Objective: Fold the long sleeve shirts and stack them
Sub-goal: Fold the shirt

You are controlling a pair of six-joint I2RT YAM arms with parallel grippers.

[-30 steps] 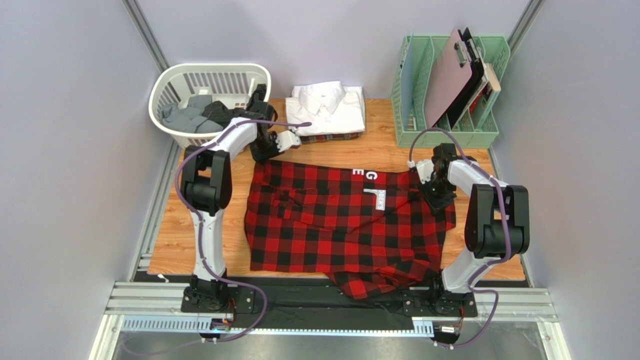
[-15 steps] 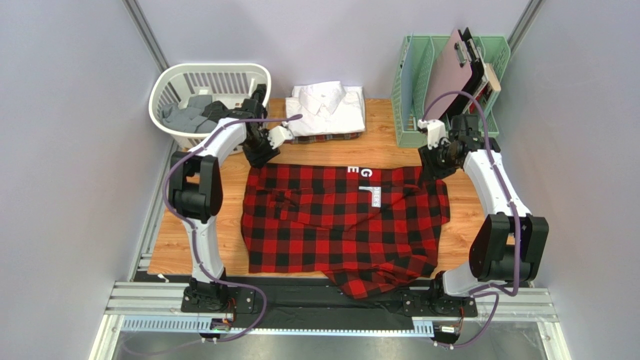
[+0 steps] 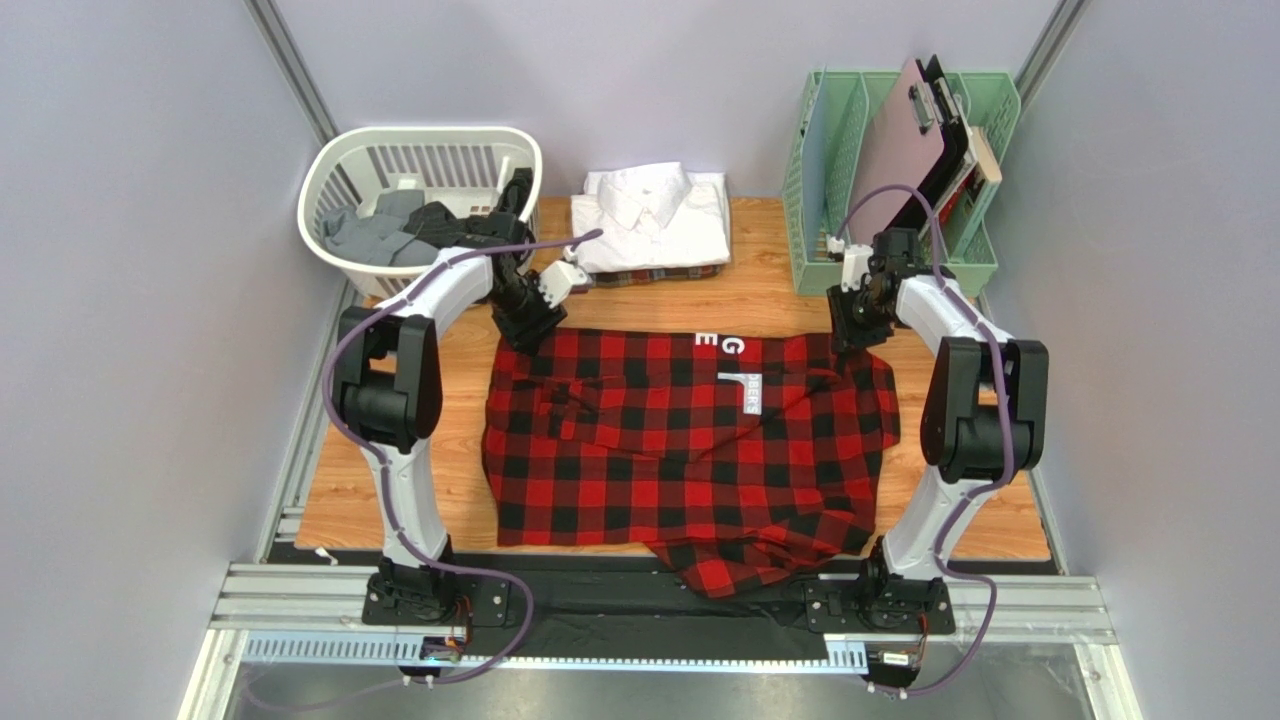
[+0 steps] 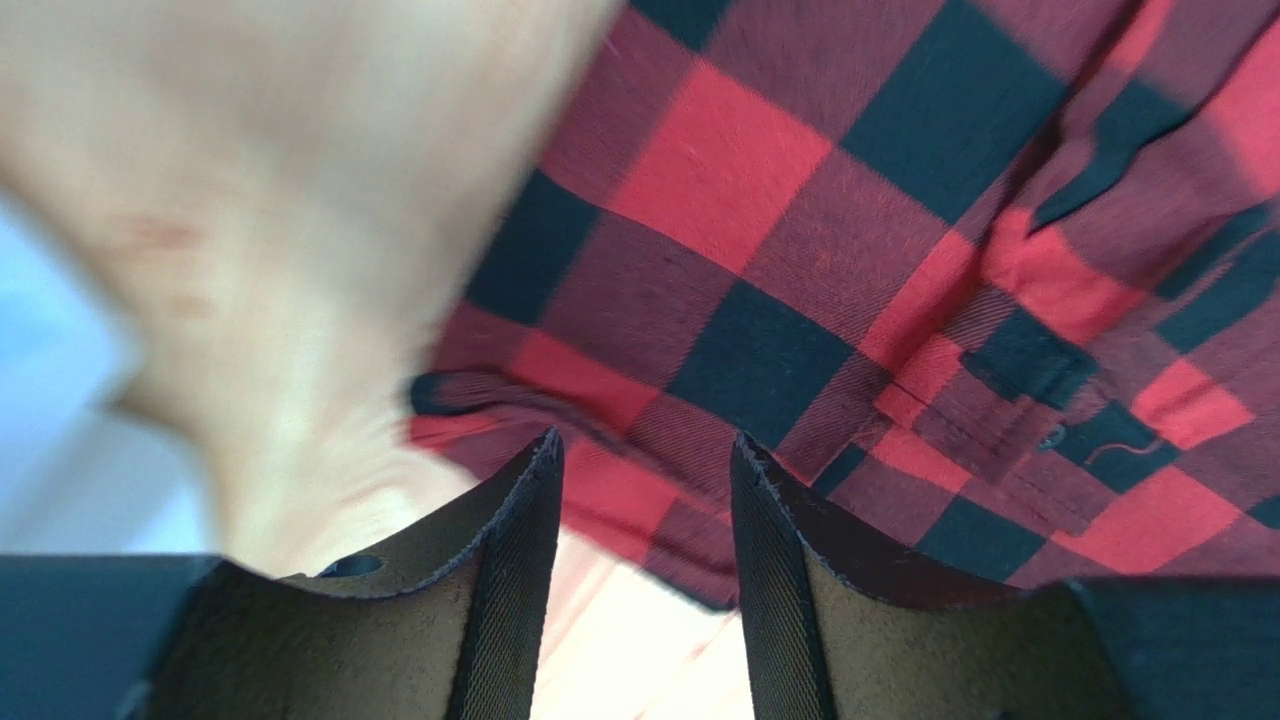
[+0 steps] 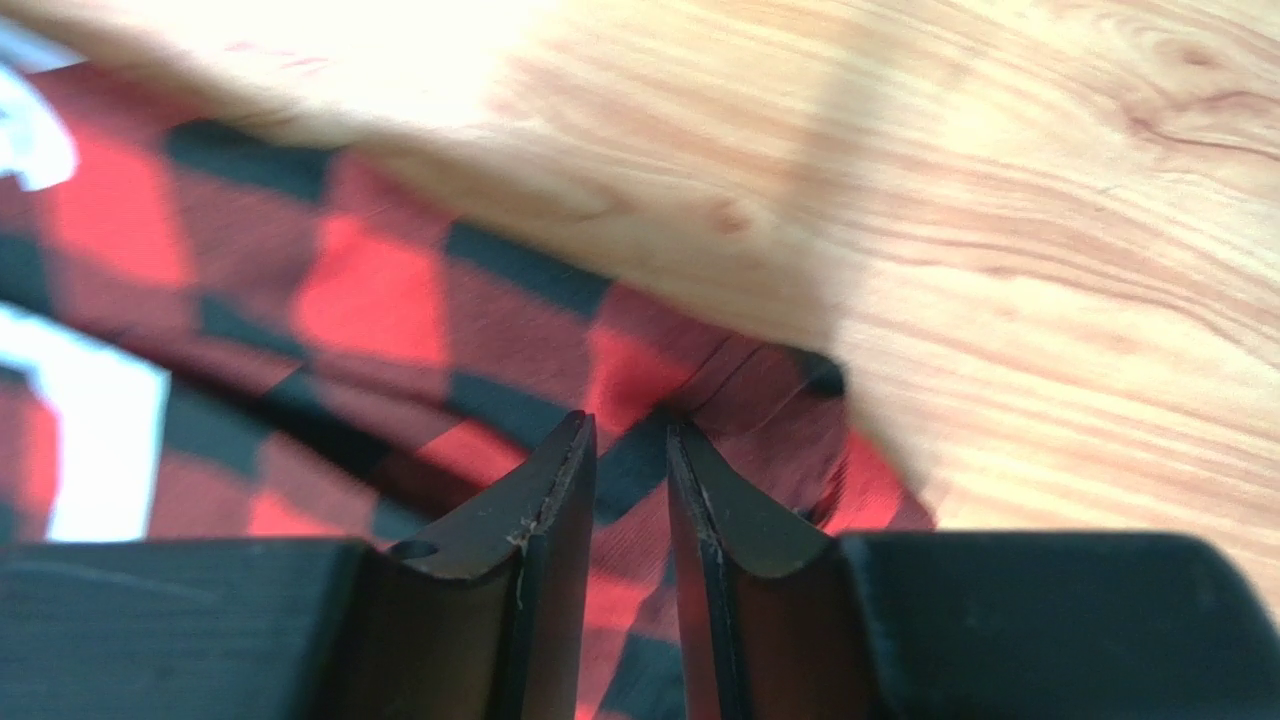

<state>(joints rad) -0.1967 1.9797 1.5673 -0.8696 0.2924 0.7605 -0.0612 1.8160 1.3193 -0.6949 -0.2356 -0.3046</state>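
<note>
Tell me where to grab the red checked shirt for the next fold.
Pinch the red checked shirt at its two far corners, coming down from the far side. It lies spread flat, so only edges offer a lip, and the near hem is bunched over the table edge.

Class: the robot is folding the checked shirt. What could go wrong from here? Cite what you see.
The flannel shirt hangs partly off the table and could slide down.
The open left gripper sits at the cloth's edge and may pinch too little.
The right gripper is close to the green file rack and might bump it.
</note>
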